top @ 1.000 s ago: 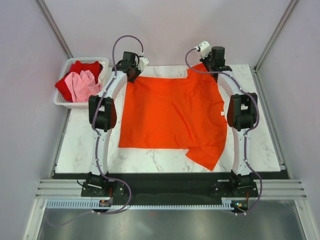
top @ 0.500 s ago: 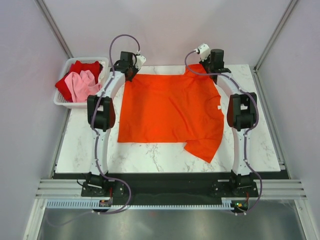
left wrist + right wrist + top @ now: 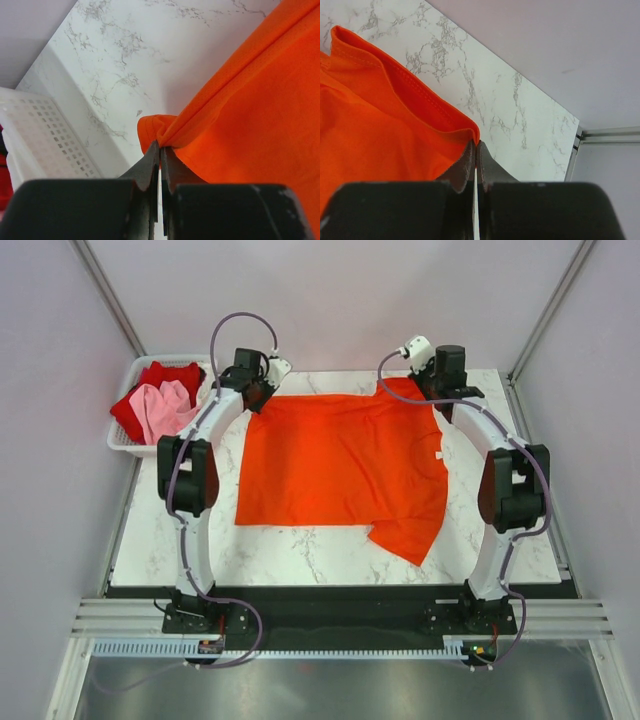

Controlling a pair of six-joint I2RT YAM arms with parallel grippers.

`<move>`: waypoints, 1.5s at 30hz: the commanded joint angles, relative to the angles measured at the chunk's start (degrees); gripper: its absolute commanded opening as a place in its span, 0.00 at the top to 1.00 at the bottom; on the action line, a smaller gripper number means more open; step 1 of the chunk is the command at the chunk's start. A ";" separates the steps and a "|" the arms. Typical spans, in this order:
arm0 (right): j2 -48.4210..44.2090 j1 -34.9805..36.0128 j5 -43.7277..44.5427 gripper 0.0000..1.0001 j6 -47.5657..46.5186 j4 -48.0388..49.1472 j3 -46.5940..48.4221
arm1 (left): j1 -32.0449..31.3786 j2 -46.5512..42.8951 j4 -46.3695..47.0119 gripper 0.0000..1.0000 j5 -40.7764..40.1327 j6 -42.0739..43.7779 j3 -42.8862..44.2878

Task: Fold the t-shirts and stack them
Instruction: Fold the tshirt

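Observation:
The bright orange-red t-shirt [image 3: 340,465] lies spread over the middle of the marble table, one sleeve hanging out at the near right. My left gripper [image 3: 258,392] is shut on its far left corner; the left wrist view shows the cloth [image 3: 240,110] bunched at the fingertips [image 3: 161,149]. My right gripper [image 3: 425,385] is shut on the far right corner; the right wrist view shows a hemmed fold [image 3: 395,115] pinched at the tips [image 3: 476,145]. The deeper red t-shirt [image 3: 165,378] and the pale pink t-shirt [image 3: 160,408] lie in the basket.
A white slatted basket [image 3: 135,445] stands at the far left edge of the table; its wall also shows in the left wrist view [image 3: 45,145]. Grey walls enclose the table. A metal rail [image 3: 610,133] runs along the far right edge.
Both grippers have lifted the shirt's far edge a little higher. The shirt has slid away from me. The arm elbows have swung outward.

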 commanded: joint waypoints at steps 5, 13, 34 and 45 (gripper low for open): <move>-11.08 0.73 -2.73 1.00 -0.23 -2.37 -9.59 | 0.37 -8.71 1.63 0.98 3.06 -0.04 -7.69; -16.89 1.08 -4.41 1.00 0.65 -4.40 -17.59 | 0.63 -12.50 1.72 0.98 4.81 3.74 -14.29; -27.61 2.66 -9.68 0.76 0.21 -11.25 -31.22 | 0.72 -19.97 0.40 0.80 3.23 10.25 -26.43; -15.59 2.66 -6.87 0.62 3.20 -10.73 -15.68 | 1.33 -10.32 -3.53 0.54 5.07 4.20 -8.78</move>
